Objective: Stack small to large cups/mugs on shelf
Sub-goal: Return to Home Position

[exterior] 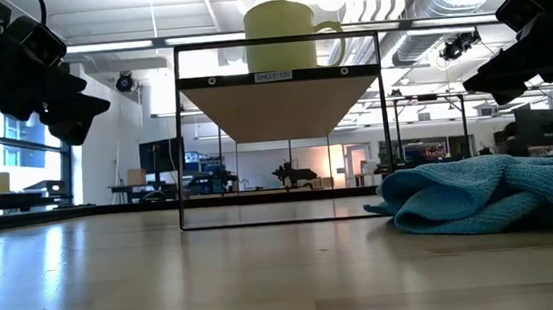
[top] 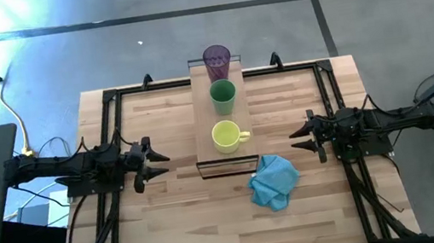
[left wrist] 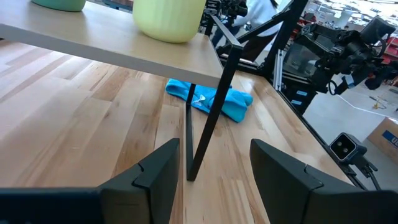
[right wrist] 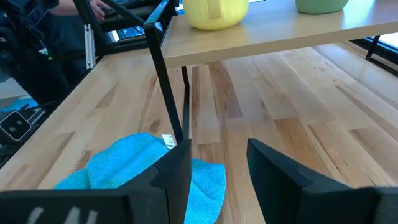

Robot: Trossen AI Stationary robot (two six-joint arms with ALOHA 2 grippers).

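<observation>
Three vessels stand in a row on the shelf [top: 221,117], a light-wood board on a dark frame. The purple tumbler [top: 217,61] is at the far end, the green cup [top: 223,95] in the middle, the yellow mug [top: 227,136] nearest, its handle toward the table's right. All rest upright on their bases. My left gripper [top: 158,159] hovers open left of the shelf's near end. My right gripper [top: 297,134] hovers open to its right. The wrist views show the mug [left wrist: 168,18] [right wrist: 214,12] from either side.
A crumpled blue cloth [top: 274,180] lies on the tabletop just right of the shelf's near end, below and in front of my right gripper. The shelf's dark legs [left wrist: 208,118] stand between the grippers. Bare wood [top: 182,230] lies near the front edge.
</observation>
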